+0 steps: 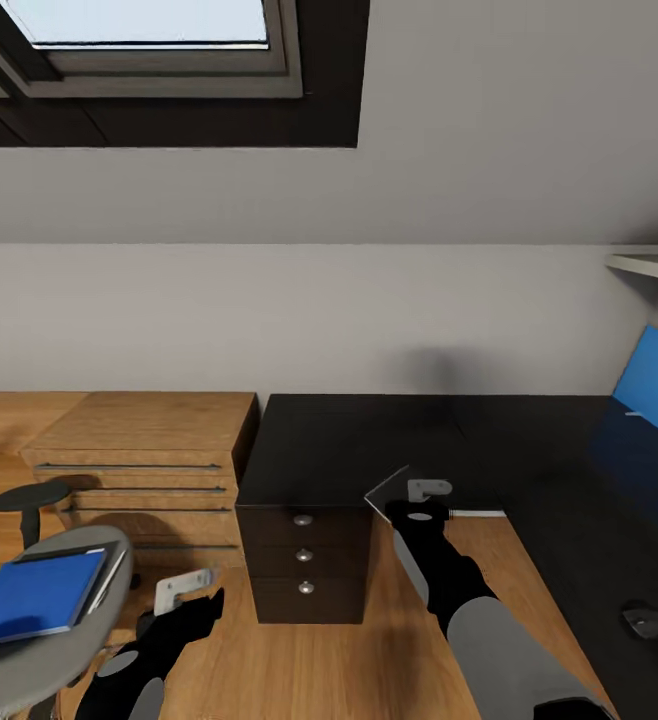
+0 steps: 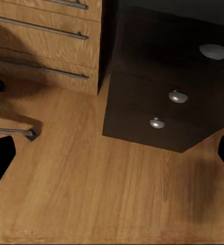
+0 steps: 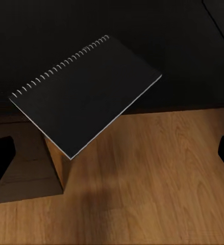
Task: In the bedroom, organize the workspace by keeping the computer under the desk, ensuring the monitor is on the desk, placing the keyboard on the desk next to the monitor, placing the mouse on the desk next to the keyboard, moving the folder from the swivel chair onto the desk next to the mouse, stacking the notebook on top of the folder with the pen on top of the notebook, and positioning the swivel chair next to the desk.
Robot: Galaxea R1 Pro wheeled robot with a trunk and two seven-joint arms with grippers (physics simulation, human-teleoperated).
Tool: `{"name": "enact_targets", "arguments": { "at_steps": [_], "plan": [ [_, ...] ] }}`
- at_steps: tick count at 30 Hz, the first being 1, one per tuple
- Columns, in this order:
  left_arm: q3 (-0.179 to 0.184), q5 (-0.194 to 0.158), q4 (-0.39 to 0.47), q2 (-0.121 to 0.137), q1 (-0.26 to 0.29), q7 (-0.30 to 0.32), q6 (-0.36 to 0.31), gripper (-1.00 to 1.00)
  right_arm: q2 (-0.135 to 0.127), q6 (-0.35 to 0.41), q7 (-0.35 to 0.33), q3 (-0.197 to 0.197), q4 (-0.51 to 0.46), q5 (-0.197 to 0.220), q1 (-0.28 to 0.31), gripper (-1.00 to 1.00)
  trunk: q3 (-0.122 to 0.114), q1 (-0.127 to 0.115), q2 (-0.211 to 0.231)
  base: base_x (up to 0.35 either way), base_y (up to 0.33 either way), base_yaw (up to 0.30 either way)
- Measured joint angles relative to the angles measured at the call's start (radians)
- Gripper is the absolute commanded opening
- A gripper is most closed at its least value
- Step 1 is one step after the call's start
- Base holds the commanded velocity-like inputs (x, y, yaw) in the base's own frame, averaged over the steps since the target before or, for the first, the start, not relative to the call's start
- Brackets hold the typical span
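Notebook: we saw the thin dark spiral-bound notebook (image 3: 86,94) overhanging the black-topped desk (image 1: 369,440) edge, directly ahead of the right gripper (image 1: 421,502).
Right gripper: spread wide, empty.

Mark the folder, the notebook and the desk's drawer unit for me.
folder (image 1: 31,597): head view, middle of its blue cover.
notebook (image 3: 86,94): right wrist view, middle of its dark cover.
drawer unit (image 1: 304,555): head view, middle drawer's front.
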State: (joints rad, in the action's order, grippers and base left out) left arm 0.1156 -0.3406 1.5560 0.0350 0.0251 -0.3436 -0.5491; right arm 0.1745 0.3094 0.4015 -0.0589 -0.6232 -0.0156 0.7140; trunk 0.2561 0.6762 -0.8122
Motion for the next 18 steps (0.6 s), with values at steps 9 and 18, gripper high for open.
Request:
{"name": "enact_targets", "arguments": {
  "at_steps": [9, 18],
  "plan": [
    [-0.002, -0.001, -0.299, 0.041, -0.092, 0.003, 0.218, 1.00, 0.000, -0.028, -0.001, -0.003, 0.006, 0.001, -0.028, 1.00, 0.000, 0.000, 0.000, 0.000, 0.000, 0.263],
    [-0.001, 0.002, -0.641, 0.042, -0.098, 0.003, 0.575, 1.00, 0.000, -0.145, -0.004, -0.007, 0.087, 0.008, -0.042, 1.00, 0.000, 0.000, 0.000, 0.000, 0.000, 0.276]
  ]
}}
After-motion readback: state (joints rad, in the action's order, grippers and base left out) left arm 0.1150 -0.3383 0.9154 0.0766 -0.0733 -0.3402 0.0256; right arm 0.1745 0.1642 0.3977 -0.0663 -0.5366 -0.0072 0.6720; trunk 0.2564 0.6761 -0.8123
